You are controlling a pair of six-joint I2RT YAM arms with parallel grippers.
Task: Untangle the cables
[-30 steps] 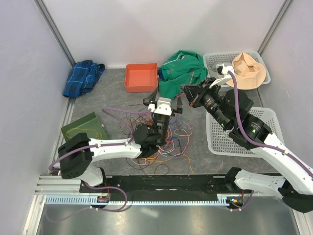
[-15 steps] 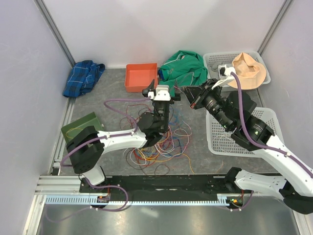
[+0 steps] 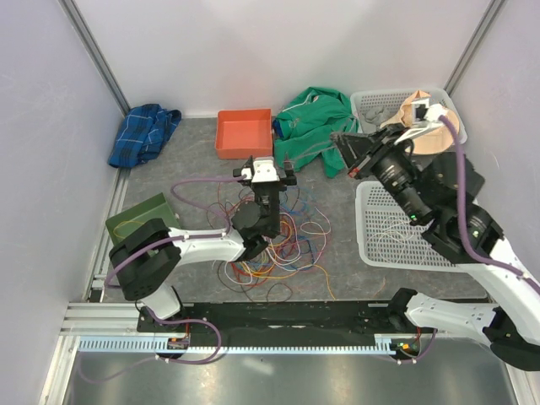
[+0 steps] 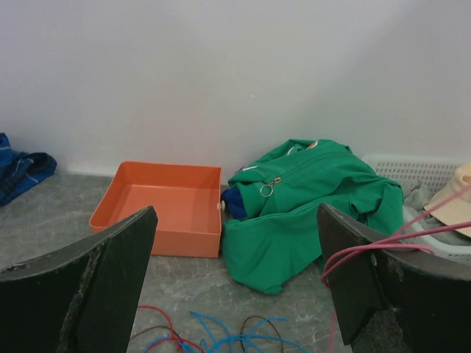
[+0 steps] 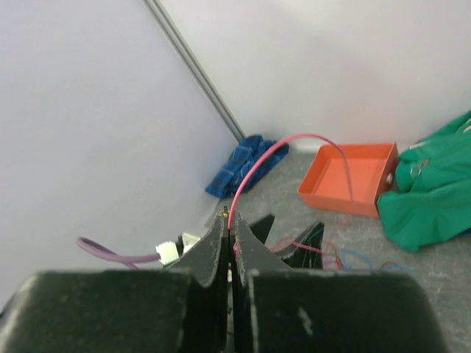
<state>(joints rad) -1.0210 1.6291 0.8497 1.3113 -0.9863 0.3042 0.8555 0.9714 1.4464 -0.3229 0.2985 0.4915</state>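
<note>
**Left jaws:** fully spread, with nothing between them. The two dark fingers (image 4: 110,279) stand at either edge of the left wrist view. They frame the orange tray (image 4: 165,206) and the green garment (image 4: 302,206) beyond.

**Right jaws:** pressed together on one thin pink cable (image 5: 294,137). It rises from the fingertips (image 5: 210,254), arcs over and falls toward the tray.

**From above:** the left arm (image 3: 202,245) reaches across the cables (image 3: 283,245), a loose tangle of red, orange, yellow, blue and purple loops. The tangle lies on the grey bench (image 3: 346,283) in front of the tray, between the dark green box (image 3: 143,218) on the left and the near white basket (image 3: 380,240) on the right.
- The left jaws hang above the far edge of this tangle.
- The right jaws are held high, between the garment and the far white basket (image 3: 371,103).
- The gripped strand is too thin to trace in this view.
- A blue checked cloth (image 3: 143,133) lies in the far left corner.

**Left wrist view:** blue and red strands show at the bottom edge, and a pink strand runs past the right-hand finger.
</note>
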